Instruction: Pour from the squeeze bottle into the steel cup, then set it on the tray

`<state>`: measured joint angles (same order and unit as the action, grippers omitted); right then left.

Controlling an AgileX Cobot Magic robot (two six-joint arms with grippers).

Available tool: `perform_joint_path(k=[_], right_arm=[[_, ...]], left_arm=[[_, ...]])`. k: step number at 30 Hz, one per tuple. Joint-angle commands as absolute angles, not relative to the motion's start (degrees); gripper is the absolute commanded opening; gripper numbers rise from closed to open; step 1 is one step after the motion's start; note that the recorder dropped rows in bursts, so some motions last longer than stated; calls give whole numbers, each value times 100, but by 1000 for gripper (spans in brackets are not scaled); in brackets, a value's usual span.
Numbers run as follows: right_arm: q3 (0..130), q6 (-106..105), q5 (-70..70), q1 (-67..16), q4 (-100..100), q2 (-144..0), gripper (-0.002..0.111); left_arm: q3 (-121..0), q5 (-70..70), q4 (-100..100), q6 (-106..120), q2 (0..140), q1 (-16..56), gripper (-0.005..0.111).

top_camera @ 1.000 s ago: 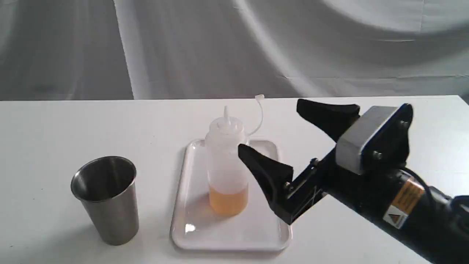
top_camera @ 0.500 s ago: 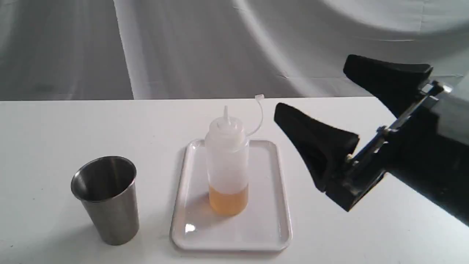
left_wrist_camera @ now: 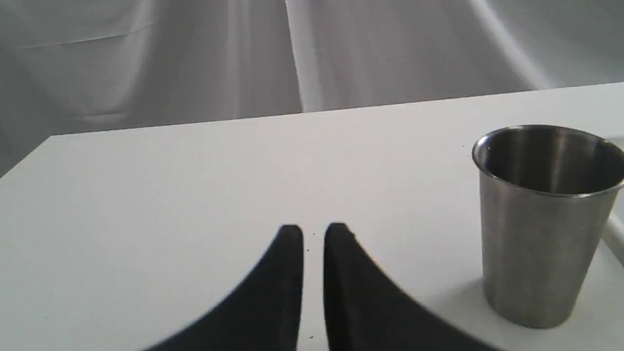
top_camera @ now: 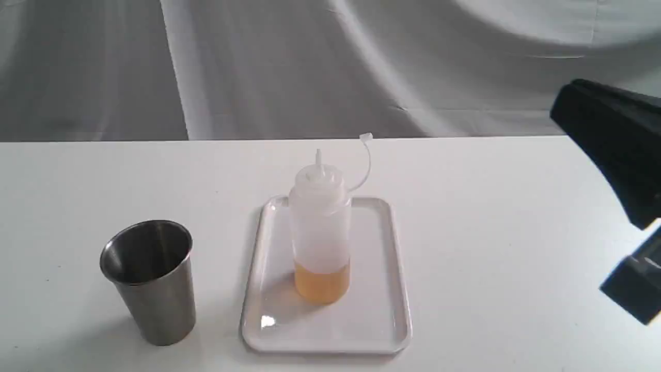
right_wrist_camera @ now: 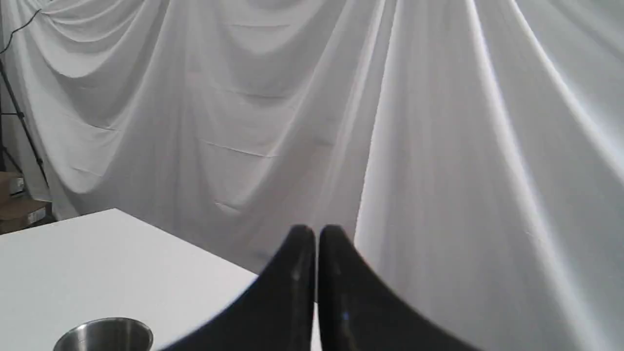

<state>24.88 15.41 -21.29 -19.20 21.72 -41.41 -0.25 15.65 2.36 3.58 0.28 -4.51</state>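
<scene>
The squeeze bottle (top_camera: 320,227) stands upright on the white tray (top_camera: 377,320), with amber liquid at its bottom and its cap strap curling up to the right. Left of the tray stands the steel cup (top_camera: 150,281), also seen in the left wrist view (left_wrist_camera: 541,224) and, as a rim only, in the right wrist view (right_wrist_camera: 103,335). My right gripper (top_camera: 563,106) is raised at the far right edge, well clear of the bottle; in its own view (right_wrist_camera: 316,231) the fingers are shut on nothing. My left gripper (left_wrist_camera: 313,229) hovers over bare table beside the cup, shut and empty.
The white table (top_camera: 490,232) runs to a back edge in front of a draped grey-white cloth (top_camera: 310,62). A sliver of the tray's rim (left_wrist_camera: 613,239) shows behind the cup in the left wrist view.
My right gripper has drawn back from the bottle, up and to the right edge of the view, and closed from wide open to shut. Bottle, tray and cup have stayed put.
</scene>
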Motion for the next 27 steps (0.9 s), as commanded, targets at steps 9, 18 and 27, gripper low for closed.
perform_joint_path(k=[9,18,27], right_arm=[[2313,1548,-220,-1881,2210,-2688,0],[1454,1690,57,-1881,2161,-1430,0],[812,1690,219,-1881,1720,-674,0]], left_arm=[[0,1524,249,348,0,-437,8],[0,1524,249,348,0,-437,8],[0,1524,249,348,0,-437,8]])
